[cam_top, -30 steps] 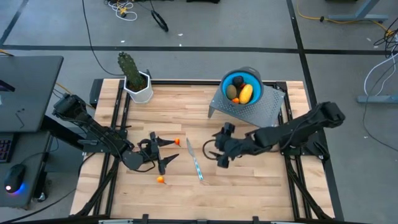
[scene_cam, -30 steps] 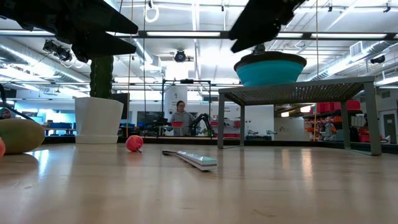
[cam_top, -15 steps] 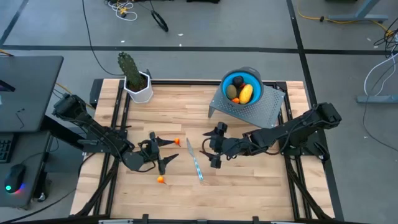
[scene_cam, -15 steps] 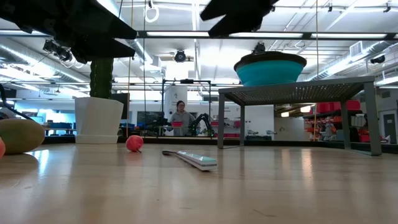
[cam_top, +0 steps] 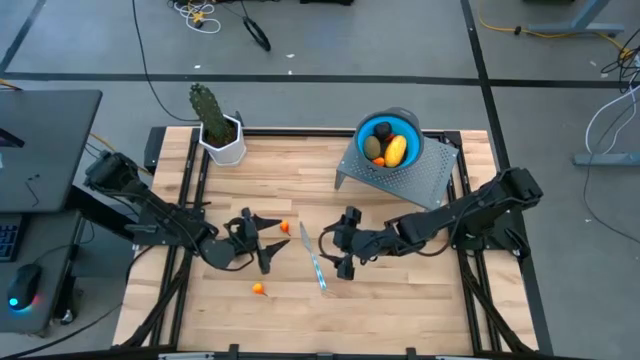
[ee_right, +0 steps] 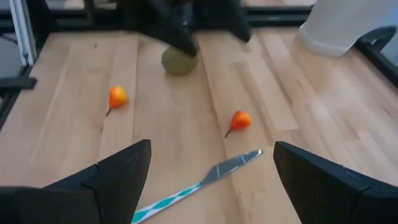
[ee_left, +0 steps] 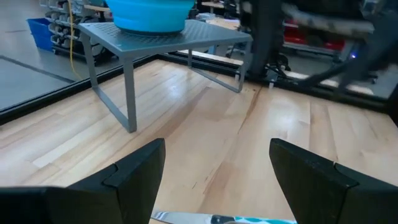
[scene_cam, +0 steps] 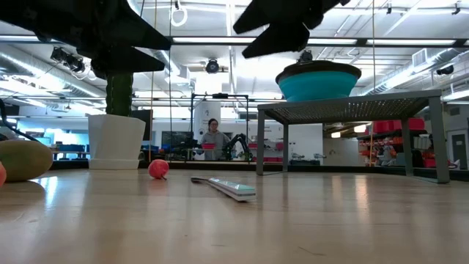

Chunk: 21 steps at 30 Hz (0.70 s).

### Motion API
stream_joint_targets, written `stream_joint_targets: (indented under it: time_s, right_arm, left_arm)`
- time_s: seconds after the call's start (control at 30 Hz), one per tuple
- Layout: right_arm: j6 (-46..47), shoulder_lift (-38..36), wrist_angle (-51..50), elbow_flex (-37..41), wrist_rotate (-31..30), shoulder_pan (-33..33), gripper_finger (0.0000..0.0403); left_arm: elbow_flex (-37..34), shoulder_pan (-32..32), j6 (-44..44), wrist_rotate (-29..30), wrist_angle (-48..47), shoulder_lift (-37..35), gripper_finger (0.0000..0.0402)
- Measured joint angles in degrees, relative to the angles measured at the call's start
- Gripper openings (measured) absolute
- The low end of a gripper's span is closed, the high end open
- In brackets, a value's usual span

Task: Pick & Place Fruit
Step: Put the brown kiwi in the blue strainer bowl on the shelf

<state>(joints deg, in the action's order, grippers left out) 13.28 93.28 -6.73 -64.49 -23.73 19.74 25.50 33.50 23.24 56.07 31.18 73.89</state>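
Item 1, fruit still on the table. One olive-brown oval (ee_right: 180, 61) lies under the left gripper; two tiny orange pieces lie on the wood, one (cam_top: 285, 228) near the knife's tip, the other (cam_top: 258, 289) nearer the front edge, well apart from the first.

Item 2, fruit already placed. In the blue bowl (cam_top: 405, 122) on the grey mesh stand (cam_top: 420, 178) I count a yellow oblong (cam_top: 395, 150), an olive-brown oval (cam_top: 373, 147), a dark purple ball (cam_top: 382, 129) and what looks like an orange bit, though it is too small to be sure.

Item 3, left gripper (cam_top: 262, 240). It hovers over the table's left half above the oval, fingers spread wide, nothing between them.

Item 4, right gripper (cam_top: 331, 250). It hovers mid-table just beside the knife (cam_top: 314, 262), fingers spread, empty; its wrist view looks across at both orange pieces.

Item 5, handling estimate. I judge all pieces light and rigid, probably smooth-skinned toy fruit. The oval should roll if nudged off-centre, so I would close across its short width at the middle. The orange pieces are tiny, round and stemmed; I would come straight down and pinch the body, not the stem. A glancing touch would send one skittering.

Item 6, not for picking: the knife, and the cactus (cam_top: 208, 106) in its white pot (cam_top: 228, 147).
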Motion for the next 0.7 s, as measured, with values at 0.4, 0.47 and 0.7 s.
stream_joint_targets:
  time_s: [0.4, 0.47, 0.7]
  right_arm:
    - [0.85, 1.68, -0.7, 0.0, -0.09, 0.95, 0.035]
    - [0.86, 1.68, -0.73, 0.0, -0.11, 0.79, 0.035]
    - [0.85, 1.67, -0.7, 0.0, -0.19, 0.58, 0.035]
  left_arm:
    - [0.0, 0.07, 2.25, -3.44, -0.37, 0.66, 0.0295]
    - [0.0, 0.35, 3.29, -4.0, -0.6, 1.31, 0.0295]
    - [0.02, 2.41, 7.93, -4.17, -2.41, 1.31, 0.0295]
